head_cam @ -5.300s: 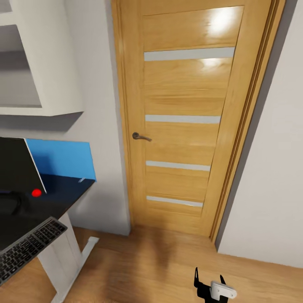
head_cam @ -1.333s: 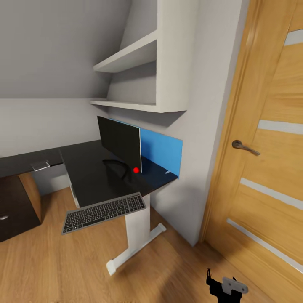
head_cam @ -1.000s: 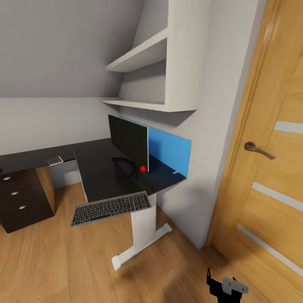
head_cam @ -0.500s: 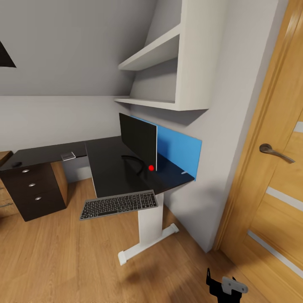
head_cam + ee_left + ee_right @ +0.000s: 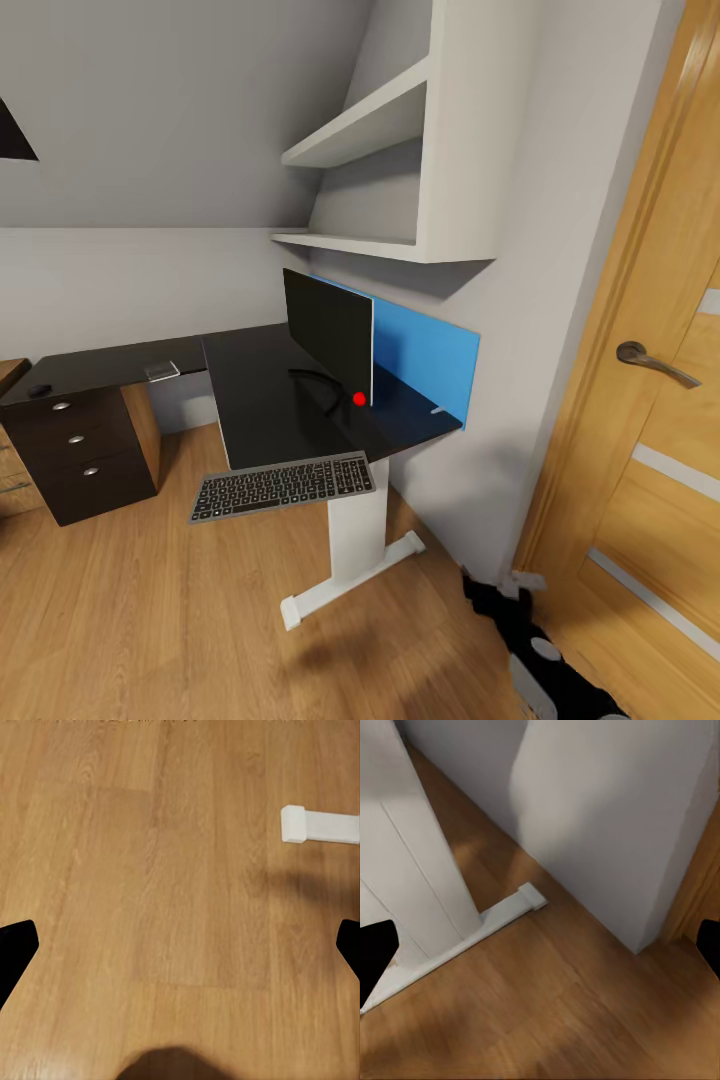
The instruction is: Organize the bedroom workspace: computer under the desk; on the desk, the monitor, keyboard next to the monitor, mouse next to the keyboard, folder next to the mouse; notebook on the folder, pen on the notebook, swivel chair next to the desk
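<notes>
Since half a second ago the camera view is unchanged, but the right arm has swung up: its black-and-white links now cross the floor toward the worktop leg (image 5: 345, 545), where before just the right hand (image 5: 492, 592) sat low near the door (image 5: 640, 400). Everything on the worktop (image 5: 270, 400) is where it was.

Both hands are empty with fingers spread wide: in each wrist view the dark fingertips sit at opposite edges with bare floor between. Left hand (image 5: 180, 945) points down at planks and the white foot of the worktop leg.

Monitor (image 5: 328, 335) stands upright on the worktop, in front of a blue panel (image 5: 425, 365) against the wall. I can't tell if that panel is the folder. Keyboard (image 5: 283, 485) looks to overhang the front edge rather than lie beside the monitor, so it probably needs pushing back. Likely the arm is rising to reach it.
</notes>
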{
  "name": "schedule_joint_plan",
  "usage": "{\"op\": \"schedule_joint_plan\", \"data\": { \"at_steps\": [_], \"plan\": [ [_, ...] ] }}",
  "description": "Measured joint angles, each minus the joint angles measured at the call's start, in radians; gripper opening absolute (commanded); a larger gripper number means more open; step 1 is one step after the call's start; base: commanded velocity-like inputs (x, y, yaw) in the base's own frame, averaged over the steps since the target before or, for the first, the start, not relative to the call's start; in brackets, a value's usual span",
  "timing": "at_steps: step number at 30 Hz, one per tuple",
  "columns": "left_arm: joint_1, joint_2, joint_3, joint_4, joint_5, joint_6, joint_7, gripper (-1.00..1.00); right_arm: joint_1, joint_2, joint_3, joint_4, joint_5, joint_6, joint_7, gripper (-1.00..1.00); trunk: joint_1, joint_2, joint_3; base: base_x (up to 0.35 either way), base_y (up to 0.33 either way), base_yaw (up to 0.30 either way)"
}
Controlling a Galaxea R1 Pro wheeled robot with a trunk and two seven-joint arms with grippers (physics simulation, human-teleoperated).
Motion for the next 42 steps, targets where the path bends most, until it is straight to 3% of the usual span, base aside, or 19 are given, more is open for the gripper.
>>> {"op": "schedule_joint_plan", "data": {
  "at_steps": [1, 5, 8, 12, 13, 15, 17, 20, 23, 27, 29, 33, 42],
  "plan": [
    [0.0, 0.0, 0.0, 0.0, 0.0, 0.0, 0.0, 1.0, -0.013, -0.001, -0.004, -0.007, 0.0, 0.022, 0.006, 1.0, 0.0, 0.0, 0.0, 0.0, 0.0, 0.0],
    [0.0, 0.0, 0.0, -0.003, 0.0, 0.0, -0.001, 1.0, -0.116, -0.005, -0.081, -0.026, -0.023, 0.216, 0.101, 1.0, 0.0, 0.0, 0.0, 0.0, 0.0, 0.0],
    [0.0, 0.001, 0.0, -0.004, 0.0, 0.0, -0.001, 1.0, -0.193, -0.01, -0.16, -0.026, -0.081, 0.401, 0.182, 1.0, 0.0, 0.0, 0.0, 0.0, 0.0, 0.0],
    [0.0, 0.001, 0.0, -0.004, 0.0, -0.001, -0.001, 1.0, -0.277, -0.036, -0.222, -0.028, -0.14, 0.617, 0.228, 1.0, 0.0, 0.0, 0.0, 0.0, 0.0, 0.0],
    [0.0, 0.001, 0.0, -0.005, 0.0, -0.001, -0.002, 1.0, -0.298, -0.041, -0.231, -0.028, -0.165, 0.679, 0.235, 1.0, 0.0, 0.0, 0.0, 0.0, 0.0, 0.0],
    [0.0, -0.001, 0.0, -0.006, -0.001, 0.0, -0.002, 1.0, -0.327, -0.058, -0.241, -0.03, -0.264, 0.835, 0.261, 1.0, 0.0, 0.0, 0.0, 0.0, 0.0, 0.0],
    [0.0, -0.002, 0.0, -0.006, -0.02, 0.0, -0.003, 1.0, -0.338, -0.084, -0.242, -0.025, -0.397, 0.972, 0.331, 1.0, 0.0, 0.0, 0.0, 0.0, 0.0, 0.0],
    [0.0, -0.004, 0.0, -0.006, -0.04, -0.001, -0.003, 1.0, -0.34, -0.099, -0.242, -0.022, -0.444, 1.014, 0.366, 1.0, 0.0, 0.0, 0.0, 0.0, 0.0, 0.0],
    [0.0, -0.004, 0.0, -0.006, -0.049, -0.001, -0.004, 1.0, -0.34, -0.123, -0.241, -0.021, -0.462, 1.029, 0.406, 1.0, 0.0, 0.0, 0.0, 0.0, 0.0, 0.0],
    [0.0, -0.004, 0.0, -0.005, -0.054, -0.001, -0.004, 1.0, -0.339, -0.14, -0.241, -0.02, -0.46, 1.032, 0.537, 1.0, 0.0, 0.0, 0.0, 0.016, 0.002, 0.0],
    [0.0, -0.005, 0.0, -0.005, -0.055, -0.001, -0.004, 1.0, -0.338, -0.151, -0.241, -0.02, -0.459, 1.032, 0.567, 1.0, 0.0, 0.0, 0.0, 0.175, 0.056, 0.0],
    [0.0, -0.005, -0.001, -0.005, -0.055, -0.001, -0.004, 1.0, -0.337, -0.162, -0.24, -0.019, -0.458, 1.032, 0.584, 1.0, -0.001, 0.0, 0.0, 0.269, 0.104, 0.0],
    [0.0, -0.005, -0.001, -0.003, -0.055, -0.001, -0.004, 1.0, -0.337, -0.156, -0.206, -0.02, -0.451, 1.031, 0.587, 1.0, 0.0, 0.0, 0.0, 0.201, 0.039, 0.0]
  ]
}}
